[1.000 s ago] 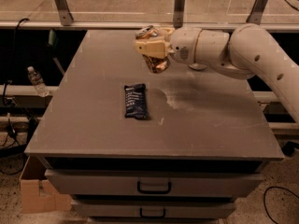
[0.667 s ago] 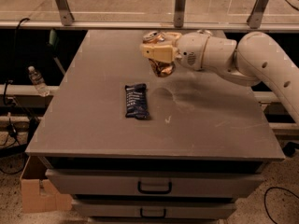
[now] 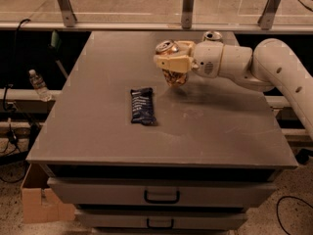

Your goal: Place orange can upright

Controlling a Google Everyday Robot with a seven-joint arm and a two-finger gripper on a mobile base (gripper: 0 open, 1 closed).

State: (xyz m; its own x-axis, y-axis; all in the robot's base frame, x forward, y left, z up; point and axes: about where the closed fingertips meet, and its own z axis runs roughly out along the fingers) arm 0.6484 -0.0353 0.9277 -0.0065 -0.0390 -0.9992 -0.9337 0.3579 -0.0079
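Note:
The orange can [image 3: 175,77] is a shiny orange-copper can with a silver top [image 3: 167,46]. It is roughly upright, slightly tilted, over the far middle of the grey table [image 3: 220,131]. My gripper [image 3: 171,62] comes in from the right and is opening at the can, its pale fingers [image 3: 172,61] wrapped round the can's middle. The can's base is at or just above the table surface; I cannot tell if it touches.
A dark blue snack wrapper [image 3: 143,105] lies flat left of centre. The top of another can [image 3: 212,35] shows behind my arm at the far edge. Drawers [image 3: 161,196] front the table. A water bottle [image 3: 38,84] and a cardboard box [image 3: 36,199] are at the left.
My gripper has carried the can a little to the right and lower, closer to the table surface. The wrapper has not moved.

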